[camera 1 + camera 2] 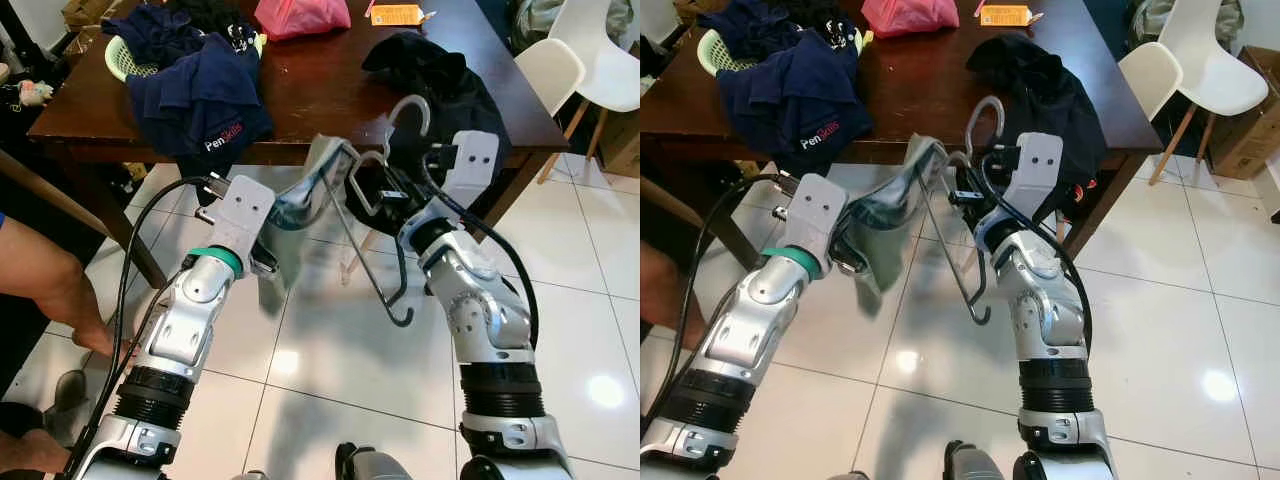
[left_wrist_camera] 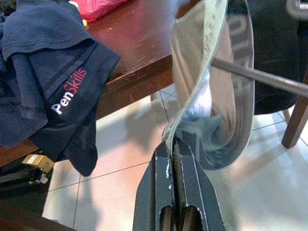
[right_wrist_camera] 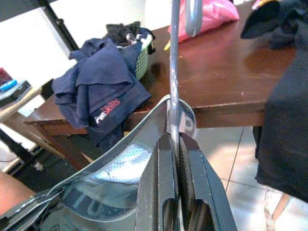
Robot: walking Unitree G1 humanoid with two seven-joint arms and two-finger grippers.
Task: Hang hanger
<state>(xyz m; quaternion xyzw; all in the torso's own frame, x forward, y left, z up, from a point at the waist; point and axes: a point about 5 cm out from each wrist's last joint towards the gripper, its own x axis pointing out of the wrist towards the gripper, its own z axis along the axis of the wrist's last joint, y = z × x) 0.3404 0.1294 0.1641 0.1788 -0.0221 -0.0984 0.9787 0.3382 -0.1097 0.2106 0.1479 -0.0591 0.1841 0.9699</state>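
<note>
Navy shirt [image 2: 57, 91] reads "PenSkills", on table [image 1: 320, 95].

The left gripper [image 2: 174, 144] has its black fingers pressed together on the edge of a grey-green garment [image 2: 211, 96]. A grey metal rod [image 2: 260, 77] crosses the cloth. Beyond, a navy shirt [image 2: 53, 91] drapes over the edge of a brown table [image 2: 134, 48].
</note>
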